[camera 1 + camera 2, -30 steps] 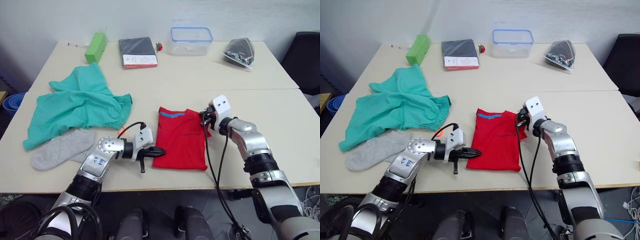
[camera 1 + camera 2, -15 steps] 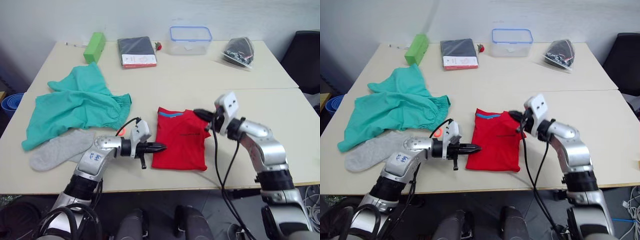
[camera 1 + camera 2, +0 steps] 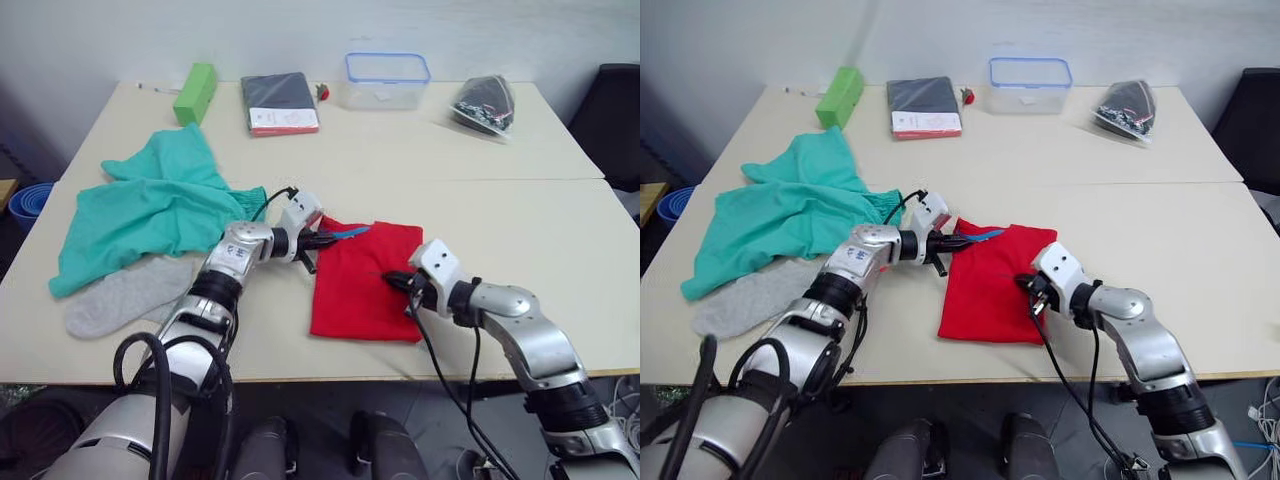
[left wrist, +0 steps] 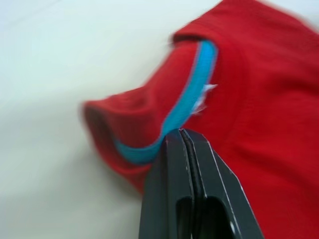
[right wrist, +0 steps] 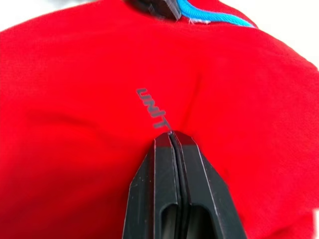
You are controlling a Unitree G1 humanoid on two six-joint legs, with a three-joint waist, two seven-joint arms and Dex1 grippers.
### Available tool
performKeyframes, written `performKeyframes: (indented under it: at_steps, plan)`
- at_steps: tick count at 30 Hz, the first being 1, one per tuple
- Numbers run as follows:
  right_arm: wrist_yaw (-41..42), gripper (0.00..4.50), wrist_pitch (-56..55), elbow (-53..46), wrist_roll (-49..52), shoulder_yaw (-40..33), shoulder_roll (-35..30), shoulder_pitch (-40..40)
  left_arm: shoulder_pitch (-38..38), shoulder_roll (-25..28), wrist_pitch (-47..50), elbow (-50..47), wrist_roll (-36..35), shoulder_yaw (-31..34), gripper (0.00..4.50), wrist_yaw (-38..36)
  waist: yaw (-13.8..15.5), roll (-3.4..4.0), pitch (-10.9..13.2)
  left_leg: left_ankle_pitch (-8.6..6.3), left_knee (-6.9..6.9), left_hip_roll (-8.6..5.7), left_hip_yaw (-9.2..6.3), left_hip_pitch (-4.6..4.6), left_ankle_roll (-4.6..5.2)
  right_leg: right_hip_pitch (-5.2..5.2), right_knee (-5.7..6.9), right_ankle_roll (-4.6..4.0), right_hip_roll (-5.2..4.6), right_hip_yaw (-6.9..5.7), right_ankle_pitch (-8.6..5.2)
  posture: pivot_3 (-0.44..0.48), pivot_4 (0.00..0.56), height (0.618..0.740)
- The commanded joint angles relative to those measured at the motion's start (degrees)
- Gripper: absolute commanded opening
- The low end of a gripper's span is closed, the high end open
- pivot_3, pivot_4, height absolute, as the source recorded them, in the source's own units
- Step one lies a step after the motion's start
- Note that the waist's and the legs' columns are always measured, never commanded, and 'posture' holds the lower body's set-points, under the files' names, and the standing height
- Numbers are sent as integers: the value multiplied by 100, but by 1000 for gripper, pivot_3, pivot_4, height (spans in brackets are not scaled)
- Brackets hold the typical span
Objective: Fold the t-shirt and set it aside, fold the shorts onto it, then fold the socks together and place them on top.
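The red t-shirt [image 3: 362, 295] lies folded near the table's front, its blue collar band [image 4: 187, 102] raised in a loose fold. My left gripper [image 3: 328, 240] is shut, with its tips [image 4: 182, 132] against that collar band. My right gripper [image 3: 392, 281] is also shut, and its tips [image 5: 172, 134] rest on the red cloth beside the dark printed lettering. No cloth shows between either pair of fingers. The teal-green shorts [image 3: 150, 215] lie spread out at the left. The grey socks [image 3: 125, 295] sit flat just in front of them.
Along the far edge stand a green box [image 3: 192, 93], a dark flat packet [image 3: 279, 103], a clear lidded container [image 3: 387, 80] and a bag of dark items [image 3: 485, 103]. A black chair [image 3: 615, 110] stands at the right.
My left gripper has moved from the t-shirt's left edge up to its collar, which is now lifted. My right gripper has moved across from the top right corner to the shirt's middle.
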Motion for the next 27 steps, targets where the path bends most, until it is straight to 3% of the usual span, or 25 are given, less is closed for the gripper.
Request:
performKeyframes:
  at_steps: [1, 4, 8, 12, 15, 17, 19, 27]
  plan:
    - [765, 3, 27, -757, 489, -351, -597, 573, -84, 95, -441, 542, 247, 147, 20, 326, 0, -1, 0, -4, -1, -1, -1, 0, 4, 0, -2, 2, -2, 0, 1, 0, 150, 740]
    - [630, 3, 206, -831, 748, -785, -679, 711, -114, 181, -699, 548, 157, 344, 20, 187, -46, -10, 3, -9, 0, 6, -3, 4, 6, 10, -15, 7, -7, 0, 4, 0, 150, 740]
    - [360, 3, 843, -907, 1518, -1520, -482, 615, -18, 264, -411, -164, -369, 728, 20, -672, -48, -15, 7, -5, -2, 18, 1, 3, -1, -2, -5, 0, -2, -4, 6, 0, 150, 740]
    - [110, 3, 2142, -929, 2621, -2170, -459, 403, 582, 496, 764, -2330, -1060, 769, 20, -1626, -38, -15, 7, 3, -7, 18, 0, -1, -23, -12, 5, -10, -2, -3, 0, 0, 150, 740]
    - [-241, 3, 3322, -382, 3272, -2474, -398, 2, 1257, 838, 1596, -4239, -1545, 622, 20, -2064, -47, -15, 7, 1, -4, 16, -1, -2, -20, -6, 4, -11, -3, 5, 0, 0, 150, 740]
    - [-457, 377, 4166, 107, 3733, -2696, -264, -328, 1607, 1021, 2080, -5143, -1858, 602, 0, -2175, -52, -15, 7, 0, -3, 15, -1, -1, -17, -2, -5, -11, -6, 25, 0, 0, 150, 740]
    - [-567, 951, 4753, 470, 3963, -2749, -191, -564, 1854, 1168, 2306, -5650, -1964, 553, 396, -2195, -49, -14, 7, 2, -2, 16, -4, 0, -17, -1, -4, -12, -8, 45, 0, 0, 150, 740]
    - [-557, 3706, 5261, 1674, 3729, -1991, 109, -1297, 2329, 1579, 2161, -6352, -1818, 355, 2744, -2101, -42, -12, 8, 4, -5, 15, -4, -2, -16, -4, -2, -15, -3, 49, -2, 0, 150, 740]
